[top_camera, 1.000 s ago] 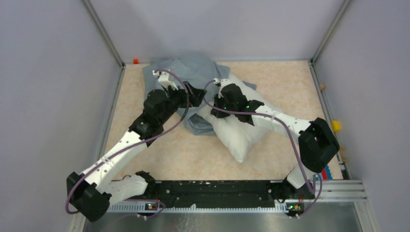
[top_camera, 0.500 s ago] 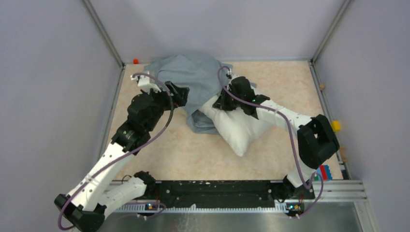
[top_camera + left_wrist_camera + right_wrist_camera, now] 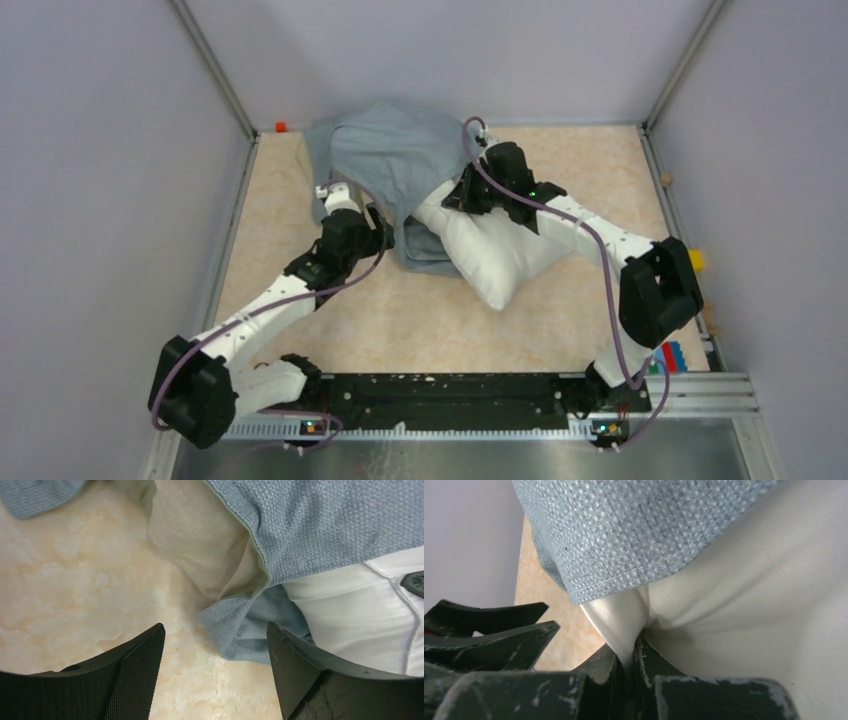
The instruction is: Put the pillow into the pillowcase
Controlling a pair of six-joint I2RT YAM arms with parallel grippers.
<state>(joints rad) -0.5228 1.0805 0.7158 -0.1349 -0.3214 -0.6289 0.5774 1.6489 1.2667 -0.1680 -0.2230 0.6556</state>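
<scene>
Firmly, pillow (image 3: 749, 605) pinched in right claw (image 3: 631, 652)

The pillowcase (image 3: 325, 525) is coarse matt weave, pillow (image 3: 749, 605) smooth cloth, table (image 3: 75, 590) smooth, marbled.

— We saw soft, even light from overhead in the top view. The tabletop (image 3: 420, 320) looked bright, with only faint shadows beneath the arms and the pillow (image 3: 495, 260).
— We agreed. At the left wrist, the pillowcase (image 3: 325, 525) weave was sharp, while the left fingers (image 3: 132, 680) sat dark and soft-edged at the bottom.
— And at the right wrist we found the weave crisp, with shade gathering in the pillow's pinched fold by the right fingers (image 3: 596, 672).
</scene>
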